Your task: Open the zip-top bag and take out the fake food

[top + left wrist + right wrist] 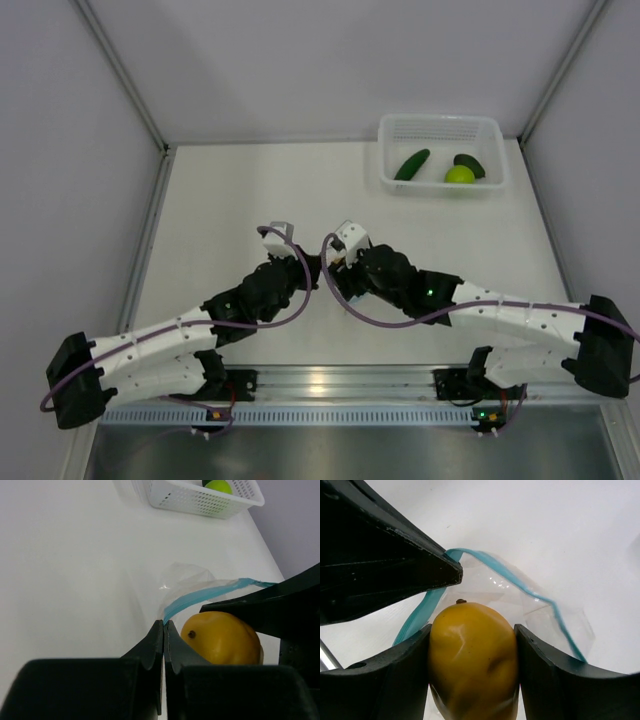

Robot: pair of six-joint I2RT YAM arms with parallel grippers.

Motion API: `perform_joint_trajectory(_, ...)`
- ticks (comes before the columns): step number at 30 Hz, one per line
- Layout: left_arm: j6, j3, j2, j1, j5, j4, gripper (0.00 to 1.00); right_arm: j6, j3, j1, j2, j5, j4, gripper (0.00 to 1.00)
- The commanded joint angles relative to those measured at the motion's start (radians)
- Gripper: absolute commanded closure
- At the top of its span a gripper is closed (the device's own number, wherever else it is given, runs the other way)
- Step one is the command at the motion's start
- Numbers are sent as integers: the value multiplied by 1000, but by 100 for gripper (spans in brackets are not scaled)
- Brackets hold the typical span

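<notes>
Orange fruit (472,665) sits clamped between the fingers of the right end effector (472,630) at the open mouth of the zip-top bag (555,622). The left end effector (163,630) is pinched closed on the bag's edge by the blue zip strip (200,596), apparently to anchor the limp film so the fruit can come free. Beyond them, across the white table (250,200), the mesh basket (440,121) holds the cucumber (411,164), lime-green ball (459,174) and dark green oval (472,163), so this fruit looks like the last piece to remove.
</notes>
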Motion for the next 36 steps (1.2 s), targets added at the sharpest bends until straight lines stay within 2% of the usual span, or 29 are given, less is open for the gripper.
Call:
perform_joint_trajectory(1,-40,-21,0,-2,-61,-6,100,29,-16,8,-78,3,90,99)
perform_joint_trajectory(7,-83,-23,-6,-3,-15,-4,100,32,-37,6,-115,-6,135,99)
perform_joint_trajectory(13,-125,-3,32,-3,124,46,100,69,-73,8,-152,-11,268,100)
perform_joint_trajectory(18,-192,-3,66,-2,174,77,100,139,-93,6,-178,17,403,99)
perform_joint_trajectory(21,-236,-9,75,-3,128,76,100,170,-74,6,-170,29,409,99)
perform_joint_trajectory(26,-321,14,72,-3,-35,-99,100,178,25,-18,-155,104,282,100)
perform_joint_trajectory(29,-326,25,63,-2,-98,-145,100,209,111,-145,-130,-14,160,100)
perform_joint_trajectory(30,-323,25,56,-3,-119,-179,100,218,140,-252,-123,-46,146,100)
perform_joint_trajectory(31,-326,26,42,-2,-133,-194,100,213,153,-300,-113,-78,136,99)
perform_joint_trajectory(32,-326,29,34,-2,-144,-219,100,204,168,-393,-91,-86,121,99)
perform_joint_trajectory(36,-315,58,5,7,-193,-303,100,157,298,-619,41,-121,104,99)
